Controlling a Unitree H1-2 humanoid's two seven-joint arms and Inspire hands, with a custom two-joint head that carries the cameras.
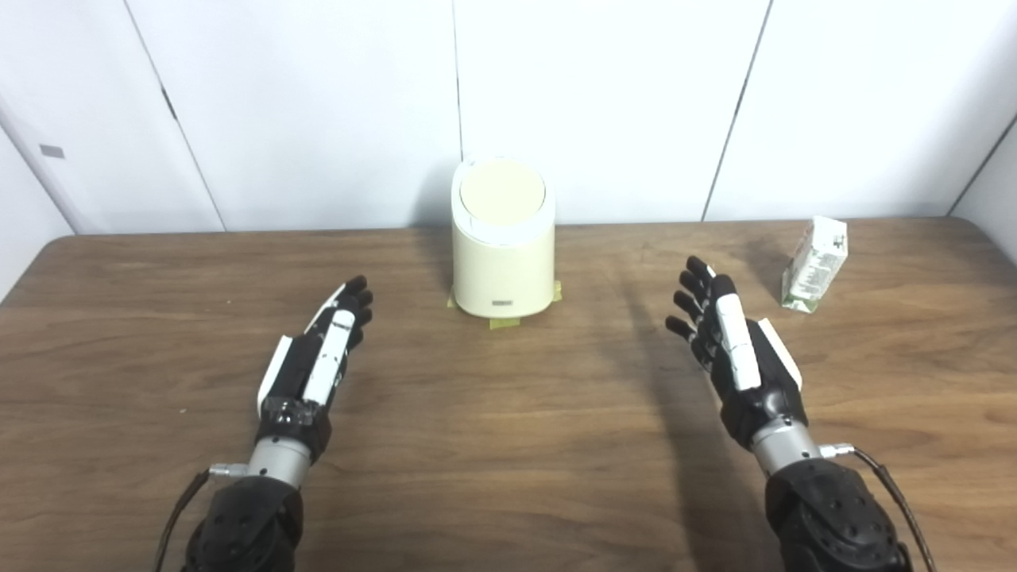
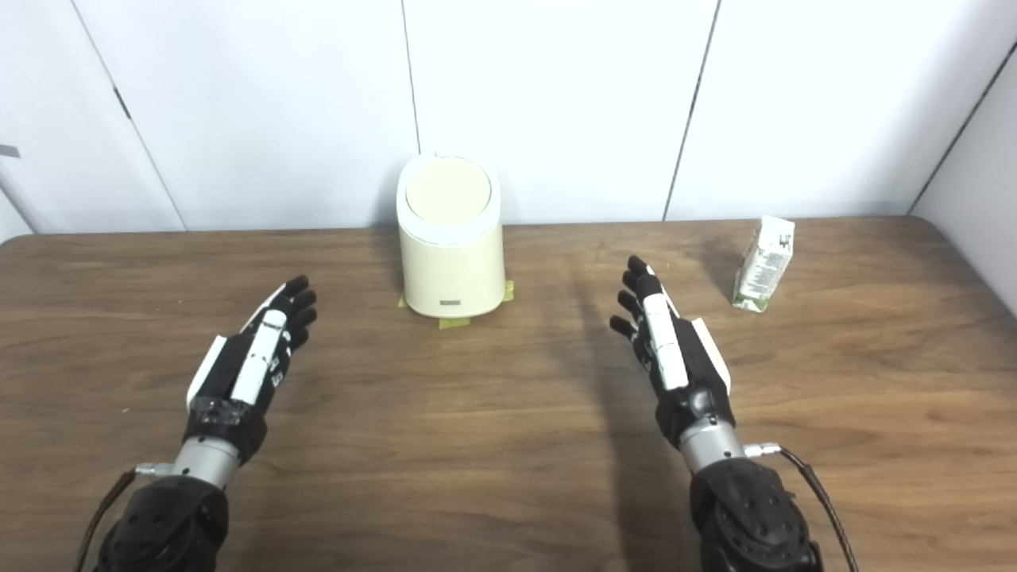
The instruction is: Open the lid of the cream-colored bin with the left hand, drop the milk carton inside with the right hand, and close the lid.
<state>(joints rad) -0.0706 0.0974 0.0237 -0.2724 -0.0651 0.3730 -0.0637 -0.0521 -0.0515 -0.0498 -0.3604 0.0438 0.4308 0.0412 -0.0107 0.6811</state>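
The cream-colored bin [image 1: 502, 246] stands upright at the back middle of the wooden table, its round lid [image 1: 502, 192] shut flat on top. A white and green milk carton [image 1: 815, 264] stands upright at the back right. My left hand [image 1: 322, 349] hovers open over the table, front-left of the bin and well apart from it. My right hand [image 1: 727, 334] is open too, fingers spread, between the bin and the carton and touching neither.
Yellow tape [image 1: 505, 322] marks the bin's spot on the table [image 1: 508, 445]. White wall panels rise right behind the bin. The table's right edge lies close past the carton.
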